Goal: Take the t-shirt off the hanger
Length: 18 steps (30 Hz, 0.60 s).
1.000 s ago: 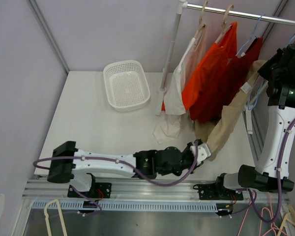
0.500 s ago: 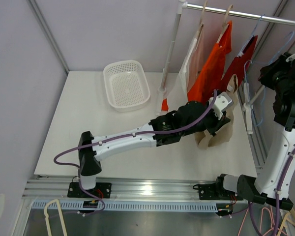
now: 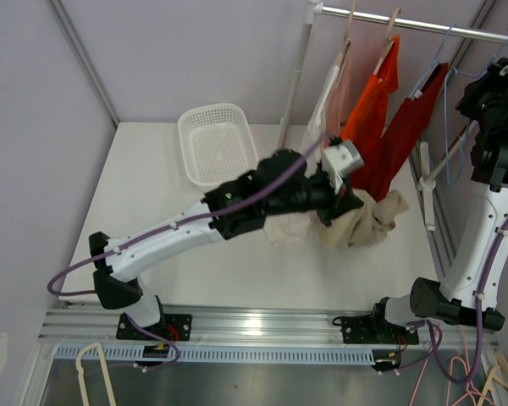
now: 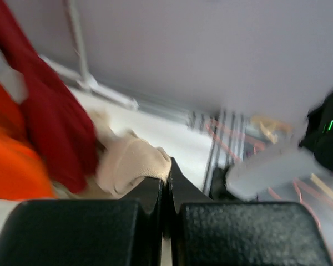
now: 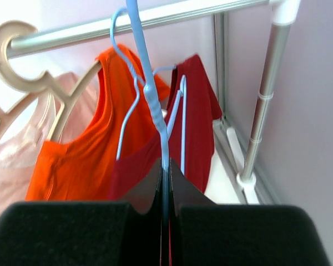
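The beige t-shirt (image 3: pixel 371 222) hangs bunched below my left gripper (image 3: pixel 342 201), its lower folds on the table. In the left wrist view the left gripper (image 4: pixel 166 173) is shut on a fold of that beige t-shirt (image 4: pixel 130 163). The light blue hanger (image 3: pixel 446 118) stands bare beside the dark red shirt, held up near the rail by my right gripper (image 3: pixel 489 85). In the right wrist view the right gripper (image 5: pixel 165 169) is shut on the blue hanger's (image 5: pixel 150 94) wire stem.
A metal rail (image 3: pixel 406 24) carries a pale pink garment (image 3: pixel 328 110), an orange shirt (image 3: pixel 368 106) and a dark red shirt (image 3: pixel 402 139). The rail's upright post (image 3: pixel 292 93) stands mid-table. A white basket (image 3: pixel 218 144) sits at the back left.
My left arm swung up and toward the back, dragging the beige t-shirt away from the hanger into a bunch by the red shirt. The right arm lifted the blue hanger toward the rail.
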Tool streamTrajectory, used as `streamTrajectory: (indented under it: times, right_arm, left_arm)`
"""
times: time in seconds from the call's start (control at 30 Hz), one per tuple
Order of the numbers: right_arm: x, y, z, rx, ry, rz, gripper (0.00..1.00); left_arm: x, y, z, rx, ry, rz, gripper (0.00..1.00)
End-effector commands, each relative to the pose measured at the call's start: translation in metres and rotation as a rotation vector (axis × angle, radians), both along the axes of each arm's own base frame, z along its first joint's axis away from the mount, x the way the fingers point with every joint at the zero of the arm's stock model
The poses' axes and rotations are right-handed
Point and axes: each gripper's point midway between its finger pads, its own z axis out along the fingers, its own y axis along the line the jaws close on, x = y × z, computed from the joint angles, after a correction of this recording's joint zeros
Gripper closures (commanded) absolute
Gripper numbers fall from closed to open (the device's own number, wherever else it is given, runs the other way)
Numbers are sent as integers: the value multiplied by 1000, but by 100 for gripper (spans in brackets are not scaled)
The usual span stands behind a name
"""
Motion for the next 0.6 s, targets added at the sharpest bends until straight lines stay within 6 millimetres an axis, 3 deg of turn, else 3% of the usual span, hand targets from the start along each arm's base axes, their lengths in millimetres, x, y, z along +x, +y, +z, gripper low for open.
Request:
streamTrajectory:
  times: [0.0,0.03,0.07,0.13,0.17,0.2,0.27,0.3,0.37,0.4,0.47,0.5,0.57]
  right_arm:
    - [16,-14,28,-80,-112,-34,100]
    - [19,-16,29,-88,-119,-41,100]
    - [24,-20,32,-98,-135,-49,100]
    - [28,-26,34,-109,-144,-60,100]
    - [33,-30,36,-114,-153,-65,100]
    - [34,-32,37,-115,-161,-68,100]
    - [39,-39,40,-118,-181,-70,100]
    - [45,-42,38,-118,-178,-67,100]
    - [49,-48,41,-124,-196,-77,100]
    - [54,-52,37,-123,-190,-79,100]
    - [58,-58,39,-133,-201,-86,100]
    - [63,-62,36,-133,-200,-90,100]
    - [66,-67,35,-140,-202,-98,100]
  left_arm:
    - [34,62,119,-245,-41,56,99]
    - [46,70,122,-244,-30,86,99]
    - [52,83,148,-296,-52,99,99]
    - [85,102,156,-312,-52,170,99]
    - [90,115,180,-357,-87,198,99]
    - [110,128,183,-358,-105,256,99]
    - [133,141,195,-376,-130,322,99]
    - [147,160,212,-418,-154,373,99]
    - [169,172,217,-447,-149,420,99]
    - [188,192,222,-466,-162,481,99]
    - [209,210,232,-535,-154,536,99]
    - [228,229,231,-550,-156,580,99]
    - [249,239,229,-585,-136,603,99]
